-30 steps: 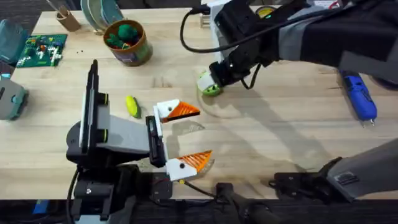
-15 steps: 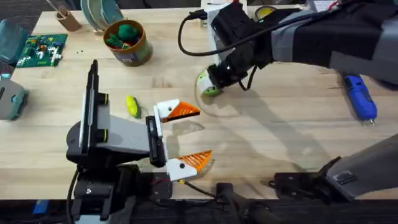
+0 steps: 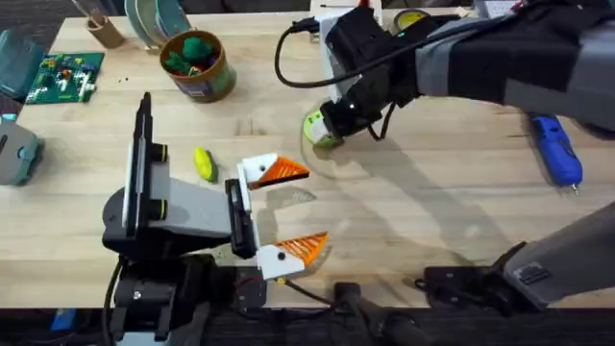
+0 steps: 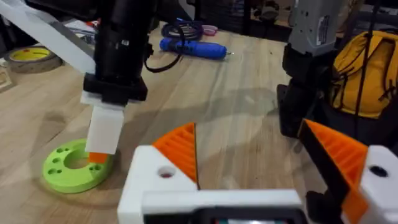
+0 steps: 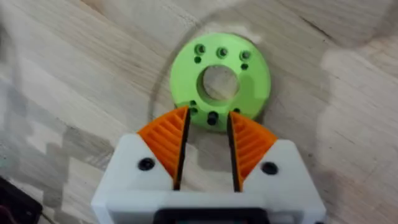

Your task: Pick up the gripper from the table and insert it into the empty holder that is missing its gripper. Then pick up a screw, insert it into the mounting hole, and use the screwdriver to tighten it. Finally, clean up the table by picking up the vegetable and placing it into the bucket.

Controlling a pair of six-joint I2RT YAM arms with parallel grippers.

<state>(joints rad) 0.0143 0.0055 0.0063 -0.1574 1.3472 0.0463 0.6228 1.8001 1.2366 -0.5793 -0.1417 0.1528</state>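
Note:
My right gripper (image 3: 332,120) hangs low over a bright green ring disc (image 3: 320,130). In the right wrist view its orange fingers (image 5: 166,142) stand a narrow gap apart over the disc's (image 5: 221,78) near rim, open. My left gripper (image 3: 288,211) rests open near the table's front, nothing between its fingers (image 4: 180,149). The yellow-green vegetable (image 3: 205,163) lies just left of it. The bucket (image 3: 199,67) stands at the back left with a green thing inside. The blue screwdriver (image 3: 555,149) lies at the far right. The loose gripper and the holder are out of view; the screw stands in the disc's near rim, between my right fingers.
A green circuit board (image 3: 62,77) and a teal block (image 3: 14,149) sit at the far left. Grey-green bowls (image 3: 154,19) stand behind the bucket. A yellow tape roll (image 4: 34,57) lies at the back. Bare wood spreads between the disc and the screwdriver (image 4: 189,48).
My right gripper has shifted slightly left and settled over the green disc. The left arm has not moved.

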